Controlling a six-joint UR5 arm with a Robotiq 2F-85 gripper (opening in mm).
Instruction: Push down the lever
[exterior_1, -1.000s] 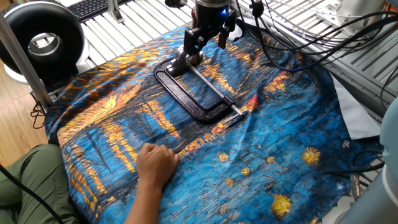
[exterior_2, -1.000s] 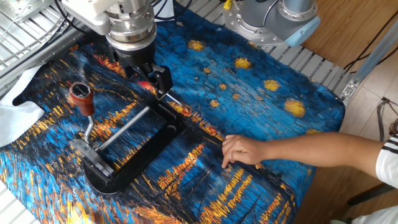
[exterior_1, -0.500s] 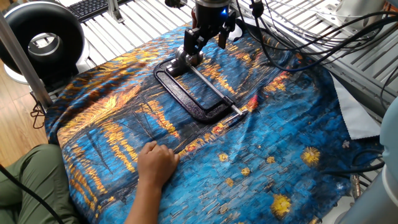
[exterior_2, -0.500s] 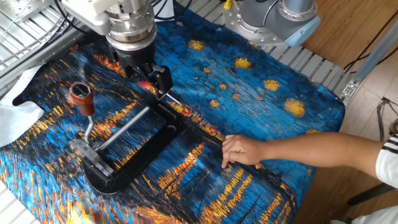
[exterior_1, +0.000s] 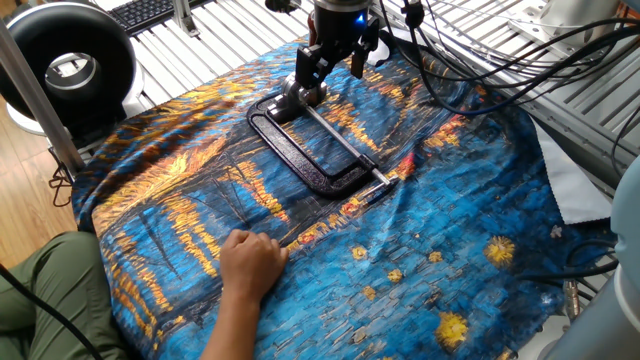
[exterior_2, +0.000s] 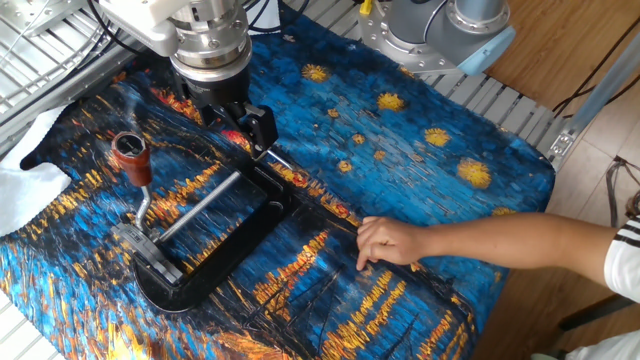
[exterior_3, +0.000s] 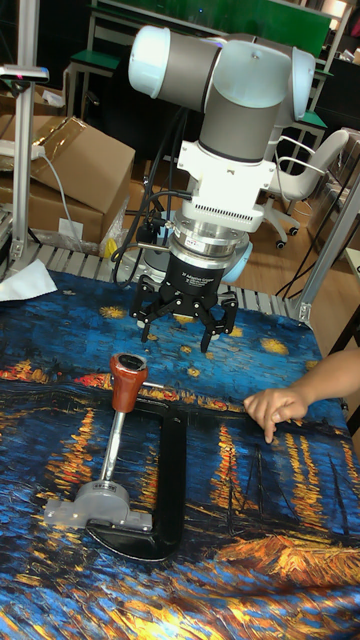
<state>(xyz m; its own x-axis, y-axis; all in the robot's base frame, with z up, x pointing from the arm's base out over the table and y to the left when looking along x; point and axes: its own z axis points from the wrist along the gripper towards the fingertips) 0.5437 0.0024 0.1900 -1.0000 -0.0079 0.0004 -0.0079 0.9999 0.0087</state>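
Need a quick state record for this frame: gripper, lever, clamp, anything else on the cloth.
gripper: open, empty, high above the clamp, near the lever
lever: sticks up, reddish-brown tip raised; not pushed down
gripper to lever: apart, no contact
clamp frame: black, lying flat on the cloth
silver rod: lies across the frame's opening
hand: a person's, resting on the cloth beside the frame
task: not yet done

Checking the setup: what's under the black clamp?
Blue and orange painted cloth; the black clamp frame lies flat on it. Whatever is beneath the cloth is hidden.
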